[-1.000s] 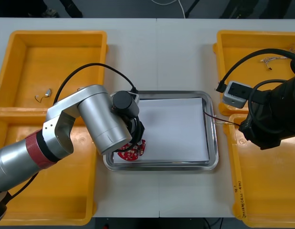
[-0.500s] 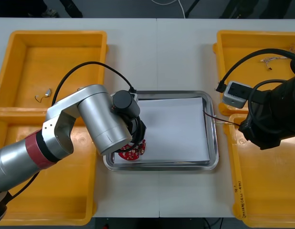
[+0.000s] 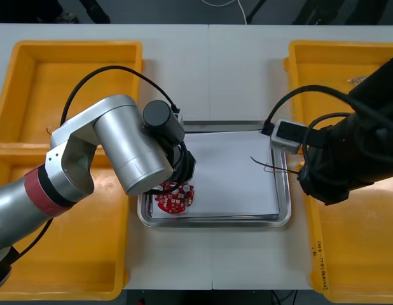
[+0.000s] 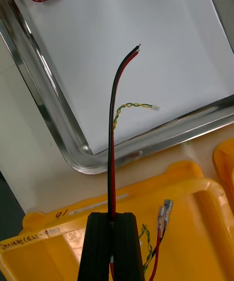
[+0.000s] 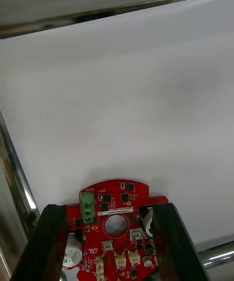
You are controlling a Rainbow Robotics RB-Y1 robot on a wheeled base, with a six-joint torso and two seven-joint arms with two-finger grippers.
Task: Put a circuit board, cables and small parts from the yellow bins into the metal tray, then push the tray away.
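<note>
**Cable over tray, board seated: right arm's drop comes next**

Right gripper: fingers closed on the red-and-black cable. It hangs above the rim of the near right yellow bin, just outside the metal tray.

Key relation: the cable's long axis runs straight out from the fingertips, across the tray's right rim. It ends with its bare tip over the white inside, so the free end is above the tray and the held end is outside it. A thin twisted yellow-green lead sits beside the cable; whether it is joined to it, I cannot tell.

Left gripper: over the tray's near left corner. Its fingers stand wide open just above the circuit board, one towards each edge. This reads as a release, with the board flat on the white liner.

Judgement:
- The right arm is the nearer one to the cable.
- The gripper needs to go further over the rim towards the tray's middle and lower before it lets go, or the held end may land on the rim or in the bin.
- The small parts are not yet in the tray.
</note>
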